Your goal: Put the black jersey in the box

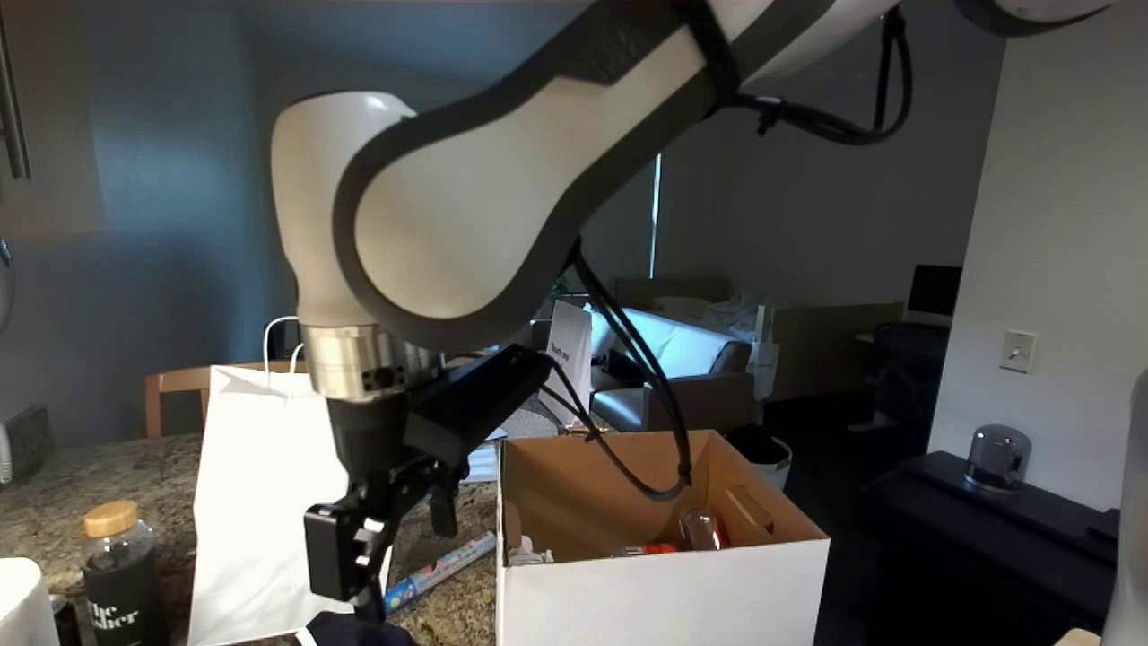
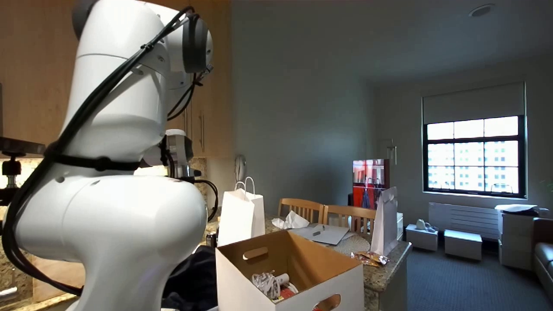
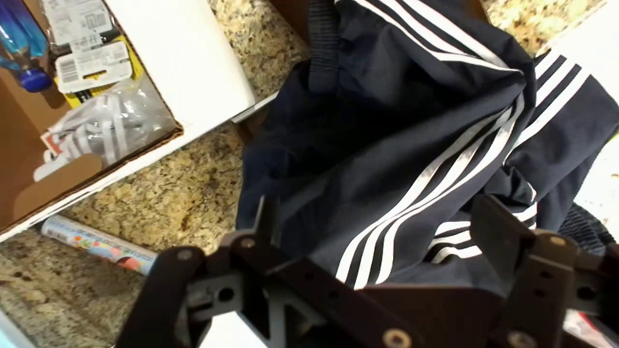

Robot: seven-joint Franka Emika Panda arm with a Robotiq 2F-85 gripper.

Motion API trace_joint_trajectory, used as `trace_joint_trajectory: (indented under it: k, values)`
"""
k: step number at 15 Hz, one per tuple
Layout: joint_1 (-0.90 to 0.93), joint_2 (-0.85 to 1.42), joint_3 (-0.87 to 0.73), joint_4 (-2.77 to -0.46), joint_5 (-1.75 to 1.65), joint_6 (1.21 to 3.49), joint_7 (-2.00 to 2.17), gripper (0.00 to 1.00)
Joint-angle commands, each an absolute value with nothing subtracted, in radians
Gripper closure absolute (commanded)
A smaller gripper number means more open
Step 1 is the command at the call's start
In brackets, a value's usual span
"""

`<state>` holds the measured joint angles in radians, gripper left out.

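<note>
The black jersey (image 3: 377, 159), with three white stripes along its sleeves, lies crumpled on the stone counter below my gripper (image 3: 378, 217) in the wrist view. A dark part of the jersey (image 2: 196, 274) shows behind the arm in an exterior view, and only its top edge (image 1: 359, 632) shows in an exterior view. The box (image 1: 659, 597) is a white-sided cardboard carton beside the jersey; it also shows in an exterior view (image 2: 242, 285) and at the upper left of the wrist view (image 3: 203, 72). My gripper is open and empty, fingers spread above the jersey. In an exterior view the gripper (image 1: 390, 547) points down, left of the box.
The box holds a bag of white cables (image 3: 116, 123), packages and a bottle (image 3: 29, 53). A white paper bag (image 1: 260, 502) stands beside the gripper. A printed tube (image 1: 439, 570) lies between bag and box. A glass bottle (image 1: 121, 574) stands at the left.
</note>
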<state>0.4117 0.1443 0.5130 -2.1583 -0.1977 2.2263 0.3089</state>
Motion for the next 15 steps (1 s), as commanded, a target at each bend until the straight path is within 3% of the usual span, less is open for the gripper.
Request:
trace_joint_trajectory:
  k: [1,5,11,15]
  values:
    - [0.450,0.163,0.474,-2.148,-0.189,2.225,0.294,0.00]
    - [0.480,0.245,0.425,-2.072,-0.266,2.235,0.350,0.00]
    - [0.543,0.612,0.314,-1.757,-0.270,2.247,0.315,0.00]
    - [0.585,0.825,0.333,-1.557,-0.192,2.184,0.173,0.00]
